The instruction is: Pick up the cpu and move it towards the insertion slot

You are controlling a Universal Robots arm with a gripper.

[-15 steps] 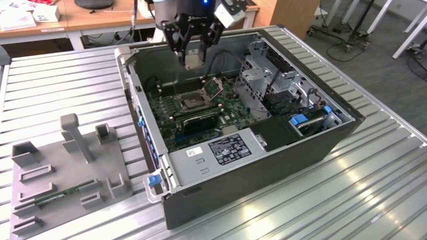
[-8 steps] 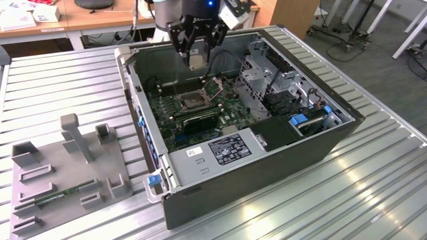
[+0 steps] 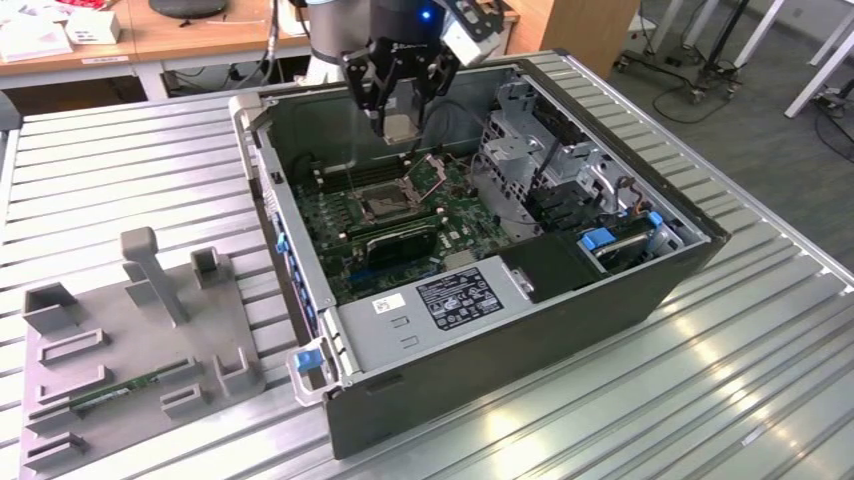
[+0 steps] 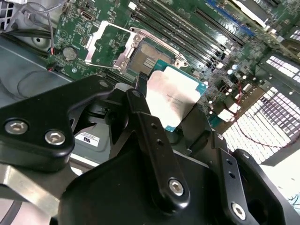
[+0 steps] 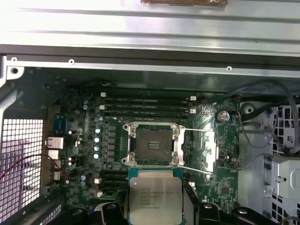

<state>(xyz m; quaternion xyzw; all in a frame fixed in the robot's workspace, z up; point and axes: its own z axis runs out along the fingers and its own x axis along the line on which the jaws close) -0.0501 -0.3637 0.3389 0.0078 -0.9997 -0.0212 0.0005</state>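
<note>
Grasping the cpu (image 5: 155, 199) by its edges, the end effector (image 3: 396, 122) hangs above the open computer case (image 3: 441, 340), near the insertion slot (image 5: 153, 144).

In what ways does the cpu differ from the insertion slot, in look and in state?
The cpu has a shiny silver top; the insertion slot has a dark centre in a silver frame. The cpu is held in the pincer above the motherboard; the insertion slot is fixed on it, empty, its retention plate swung open. Both are square.
</note>
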